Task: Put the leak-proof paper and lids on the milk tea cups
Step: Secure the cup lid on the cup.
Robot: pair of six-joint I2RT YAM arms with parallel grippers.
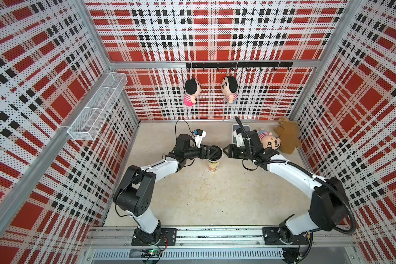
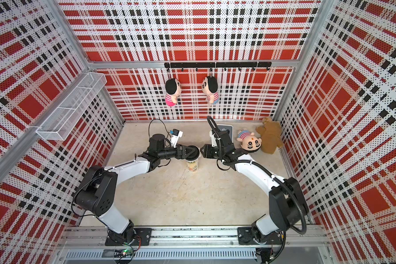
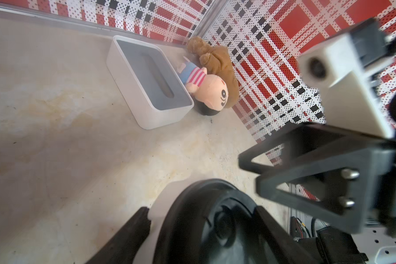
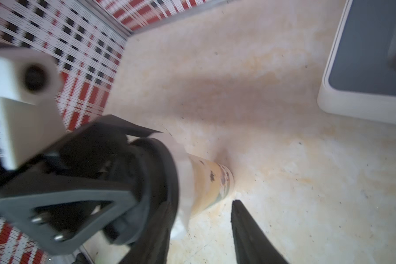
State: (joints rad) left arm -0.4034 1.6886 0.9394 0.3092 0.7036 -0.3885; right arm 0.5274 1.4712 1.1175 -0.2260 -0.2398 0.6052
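Note:
The milk tea cup [image 1: 213, 165] [image 2: 193, 165] stands upright mid-table, beige print on its wall [image 4: 210, 182]. The leak-proof paper [image 4: 184, 173] lies over its rim, and its white edge sticks out from under a black round lid [image 1: 215, 150] [image 3: 215, 224]. My left gripper [image 1: 212, 152] [image 3: 201, 209] is shut on that lid from the left, one finger on each side, holding it on top of the cup. My right gripper [image 1: 225, 152] [image 4: 201, 205] sits just right of the cup with its jaws apart. One of its fingers is beside the paper's hanging corner, and nothing is gripped.
A white box with a grey slotted top [image 1: 234, 134] [image 3: 160, 118] stands at the back right. Beside it lie a doll [image 1: 270, 141] and a brown plush [image 1: 286, 137]. Two dolls [image 1: 191, 91] hang on the back wall. A wire basket [image 1: 96, 109] hangs on the left wall.

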